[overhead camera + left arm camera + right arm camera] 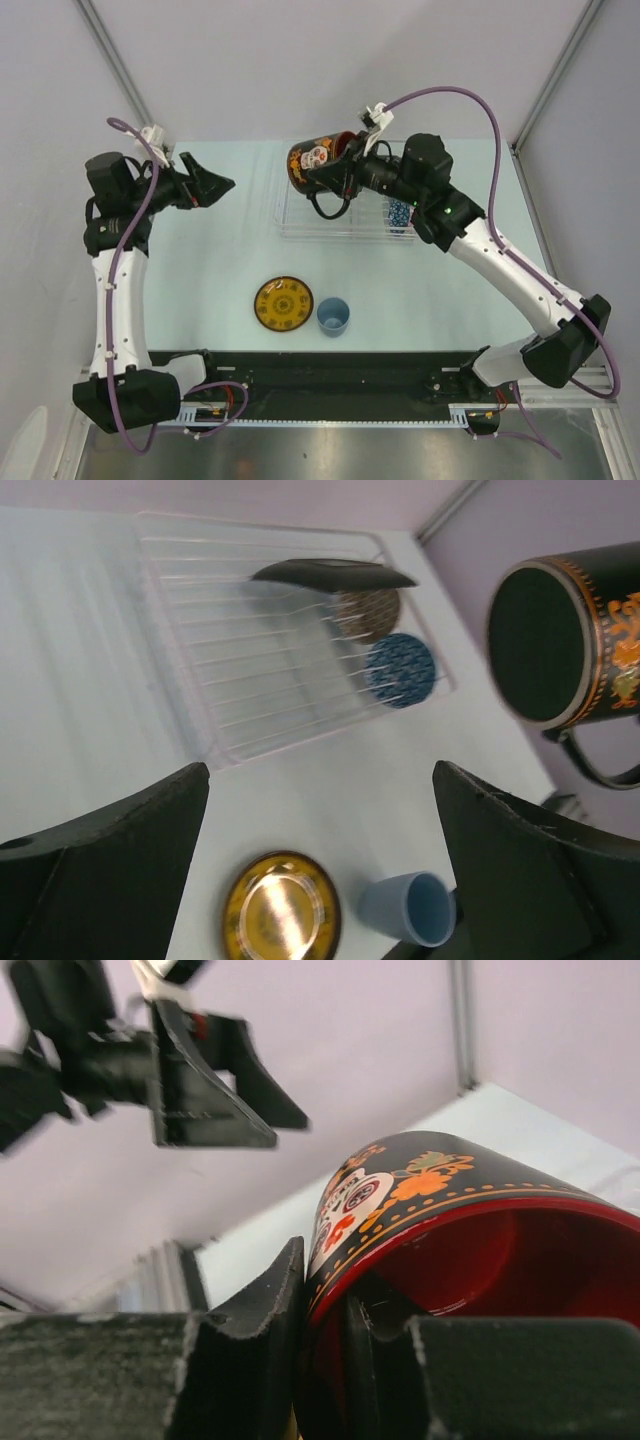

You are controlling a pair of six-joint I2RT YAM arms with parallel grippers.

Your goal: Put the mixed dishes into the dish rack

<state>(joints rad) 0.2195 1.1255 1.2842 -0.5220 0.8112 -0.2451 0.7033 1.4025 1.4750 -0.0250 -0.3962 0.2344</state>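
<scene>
Sitting in dish rack (pixel 235 675), square plate (pixel 335 574), brownish bowl (pixel 367 613), blue bowl (pixel 400 670), right tool (pixel 325 1310) clamped on mug (pixel 420 1180), left tool (pixel 320 770) apart.

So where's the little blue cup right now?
In the top view the light blue cup stands on the table near the front edge, just right of the yellow-brown saucer.

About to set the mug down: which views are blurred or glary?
Top view: sharp, evenly lit, but the clear rack barely shows. Left wrist: soft throughout, glare on the saucer. Right wrist: mug and near fingers fill the frame, slightly blurred.
</scene>
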